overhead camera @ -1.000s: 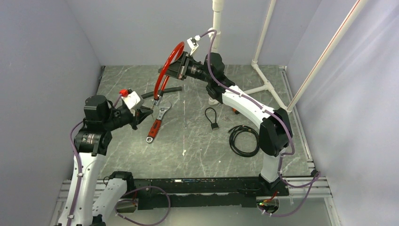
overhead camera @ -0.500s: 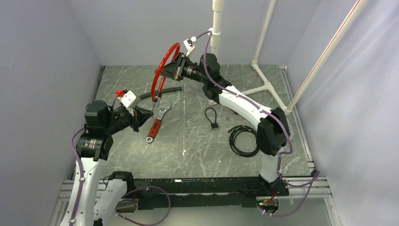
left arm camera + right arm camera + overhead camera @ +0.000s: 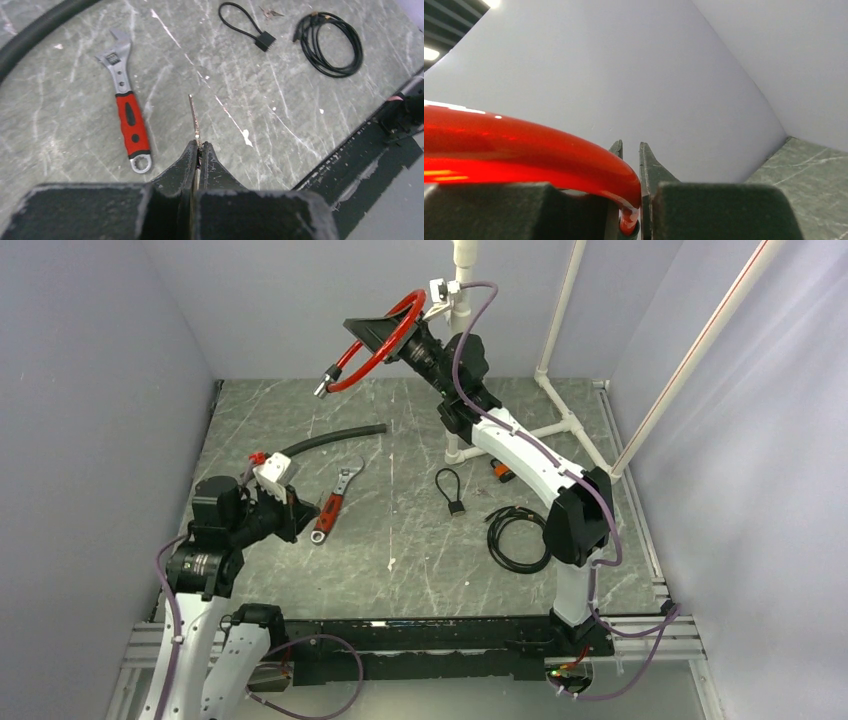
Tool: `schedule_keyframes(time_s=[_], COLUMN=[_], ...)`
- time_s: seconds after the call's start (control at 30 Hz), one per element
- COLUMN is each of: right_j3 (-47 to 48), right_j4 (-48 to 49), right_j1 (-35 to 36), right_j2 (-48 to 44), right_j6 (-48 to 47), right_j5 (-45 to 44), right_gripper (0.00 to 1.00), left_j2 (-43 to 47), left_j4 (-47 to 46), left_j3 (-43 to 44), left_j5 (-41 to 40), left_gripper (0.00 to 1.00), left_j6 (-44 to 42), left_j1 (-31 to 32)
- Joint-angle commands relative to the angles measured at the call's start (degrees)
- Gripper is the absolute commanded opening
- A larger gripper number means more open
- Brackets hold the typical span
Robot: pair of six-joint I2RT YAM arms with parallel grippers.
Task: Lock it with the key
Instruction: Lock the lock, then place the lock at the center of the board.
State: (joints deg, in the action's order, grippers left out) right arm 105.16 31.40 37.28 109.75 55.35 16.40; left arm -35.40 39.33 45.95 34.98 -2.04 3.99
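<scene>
Right arm has swung up and back, lifting the red loop (image 3: 524, 155) high above the desk (image 3: 400, 540); left arm has sunk lower beside the wrench (image 3: 127, 115); right hand (image 3: 630, 150) pinches the loop; left hand (image 3: 199, 150) is pressed together on a thin metal strip (image 3: 194, 120); key (image 3: 264, 40) lies on the desk between wrench and coiled cable (image 3: 330, 45).

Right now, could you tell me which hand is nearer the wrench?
Left. The left hand hovers just left of the wrench; the right hand is raised high beyond it, gripping the red loop.
</scene>
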Motion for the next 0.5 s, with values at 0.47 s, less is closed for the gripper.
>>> schedule_keyframes(time_s=[0.47], right_j3=[-14.69], right_j4=[-30.03], right_j1=[4.45], right_j2=[-11.05], right_j6=[-40.77], right_j5=[15.32], right_gripper=[0.0], left_j2=[-18.12], left_j4=[-1.5], left_j3=[17.27], left_j5=[-19.43], left_gripper=[0.0], left_j6=[18.04], left_j1=[-8.97])
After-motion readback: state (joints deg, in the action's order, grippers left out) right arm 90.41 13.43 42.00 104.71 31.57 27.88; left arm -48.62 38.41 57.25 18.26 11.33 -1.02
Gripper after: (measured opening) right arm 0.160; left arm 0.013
